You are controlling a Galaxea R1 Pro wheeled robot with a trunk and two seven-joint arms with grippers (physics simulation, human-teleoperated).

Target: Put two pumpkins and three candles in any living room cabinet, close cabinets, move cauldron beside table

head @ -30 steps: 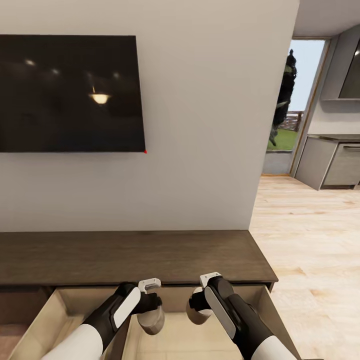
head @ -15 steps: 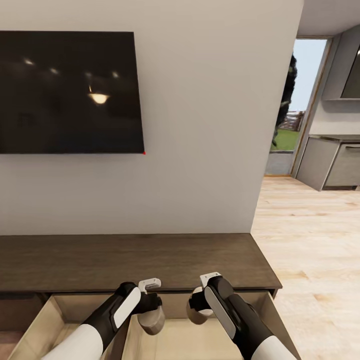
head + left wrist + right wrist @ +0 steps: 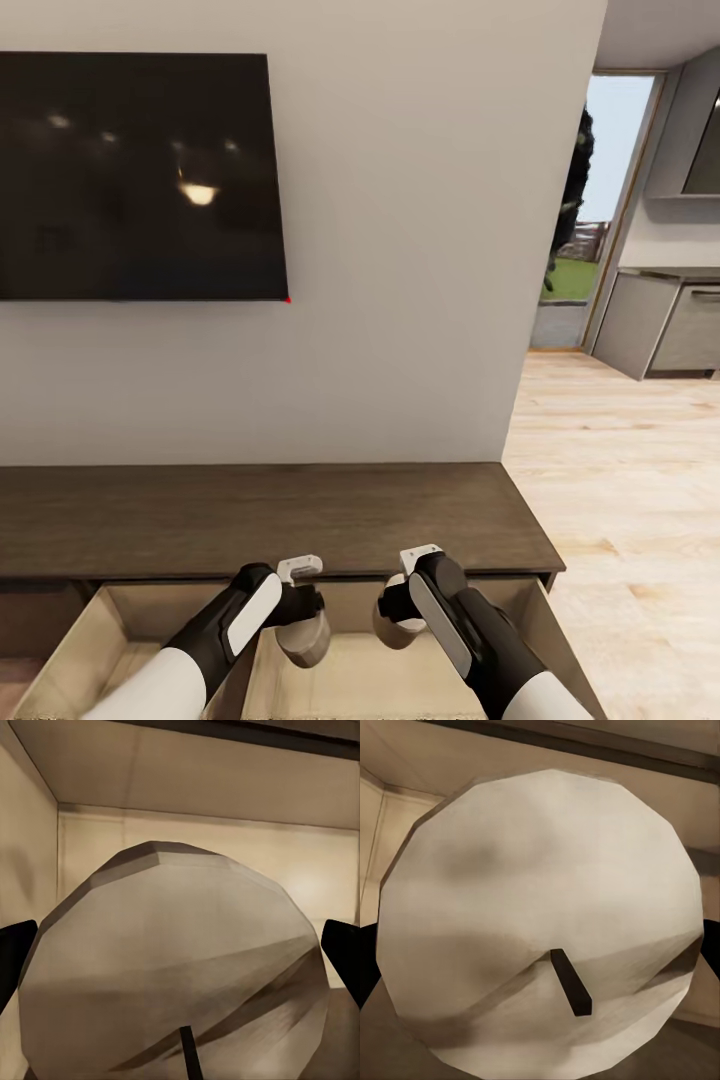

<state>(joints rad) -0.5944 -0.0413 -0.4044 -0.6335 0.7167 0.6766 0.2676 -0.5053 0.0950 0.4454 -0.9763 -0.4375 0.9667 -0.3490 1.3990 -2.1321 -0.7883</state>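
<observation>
Clearly, each gripper's fingers clamp a candle, left and right, above the open cabinet drawer; released from this height, either could topple and roll inside.

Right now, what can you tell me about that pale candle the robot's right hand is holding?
The candle is a short, thick cylinder, cream-white with soft grey shading, waxy and faceted around its rim. A small dark wick stands slightly off centre on its flat end, which faces the wrist camera. It is clamped in the right gripper, whose dark fingers press on its opposite sides. From the head view it hangs over the pale wood inside of the open drawer of the dark brown cabinet, not resting on the drawer floor as far as I can see.
</observation>
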